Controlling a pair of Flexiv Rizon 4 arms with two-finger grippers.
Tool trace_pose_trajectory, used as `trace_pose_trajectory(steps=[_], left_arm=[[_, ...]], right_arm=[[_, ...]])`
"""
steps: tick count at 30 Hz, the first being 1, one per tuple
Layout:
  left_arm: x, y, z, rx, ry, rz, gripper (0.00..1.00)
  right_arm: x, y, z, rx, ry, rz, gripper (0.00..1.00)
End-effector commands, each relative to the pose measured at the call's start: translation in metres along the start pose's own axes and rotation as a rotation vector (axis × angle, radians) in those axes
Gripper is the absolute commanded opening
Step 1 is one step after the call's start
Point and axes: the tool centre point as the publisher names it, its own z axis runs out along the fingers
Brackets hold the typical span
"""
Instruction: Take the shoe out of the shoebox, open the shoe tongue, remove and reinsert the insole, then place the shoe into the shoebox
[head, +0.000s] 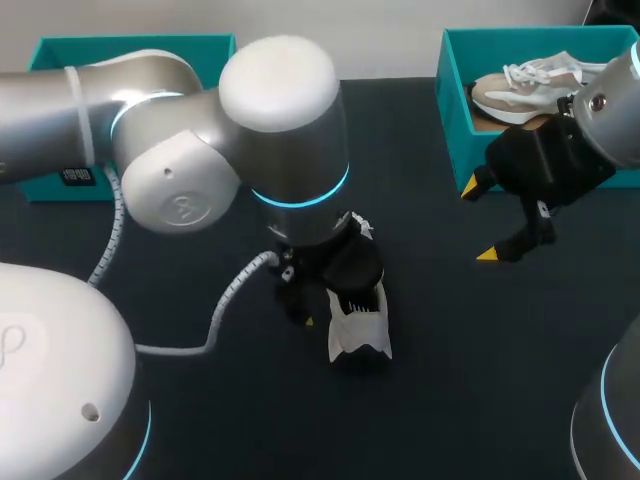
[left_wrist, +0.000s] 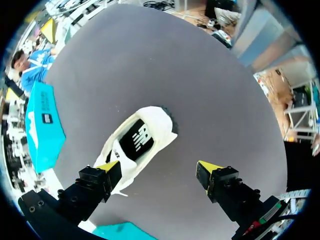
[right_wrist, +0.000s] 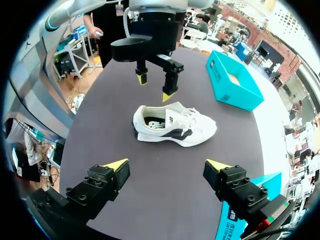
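A white shoe with black panels (head: 358, 328) stands on its sole on the dark table near the middle. My left gripper (head: 335, 308) hangs open above and beside its tongue, touching nothing; in the left wrist view the shoe (left_wrist: 140, 145) lies ahead of the left gripper (left_wrist: 159, 169), close to one finger, with the black insole showing inside. My right gripper (head: 478, 222) is open and empty in front of the teal shoebox (head: 452, 120) at the back right. From the right wrist view the shoe (right_wrist: 172, 125) sits ahead of the right gripper (right_wrist: 167, 167), under the left gripper (right_wrist: 155, 86).
A second, beige and white shoe (head: 530, 82) lies in the right shoebox. Another teal box (head: 130, 48) stands at the back left, partly hidden by my left arm; it shows as the teal box (right_wrist: 232, 82) beyond the shoe. The left arm's cable (head: 215, 320) trails over the table.
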Motion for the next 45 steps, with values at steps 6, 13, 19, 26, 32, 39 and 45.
trace_pose_trajectory(steps=[6,13,19,26,32,39,45], left_arm=[[-0.004,-0.013,0.009,-0.159,0.129,-0.563,1.0],[-0.003,-0.015,0.01,-0.146,0.109,-0.569,1.0],[0.008,-0.036,0.021,-0.131,0.093,-0.56,1.0],[0.013,-0.052,0.035,-0.126,0.073,-0.55,1.0],[0.01,-0.058,0.043,-0.082,0.047,-0.615,1.0],[0.008,-0.054,0.059,-0.059,0.056,-0.659,1.0],[0.008,-0.052,0.074,-0.048,0.068,-0.658,0.99]], right_arm=[[0.0,0.0,0.002,0.002,-0.001,0.0,1.0],[0.0,0.0,0.002,0.002,-0.001,0.0,1.0],[0.0,0.0,0.002,0.002,-0.001,0.0,1.0],[0.0,0.0,0.002,0.002,-0.001,0.0,1.0],[0.0,0.0,0.002,0.002,-0.001,0.0,1.0],[0.0,0.0,0.002,0.002,-0.001,0.0,1.0],[0.0,0.0,0.002,0.002,-0.001,0.0,1.0]])
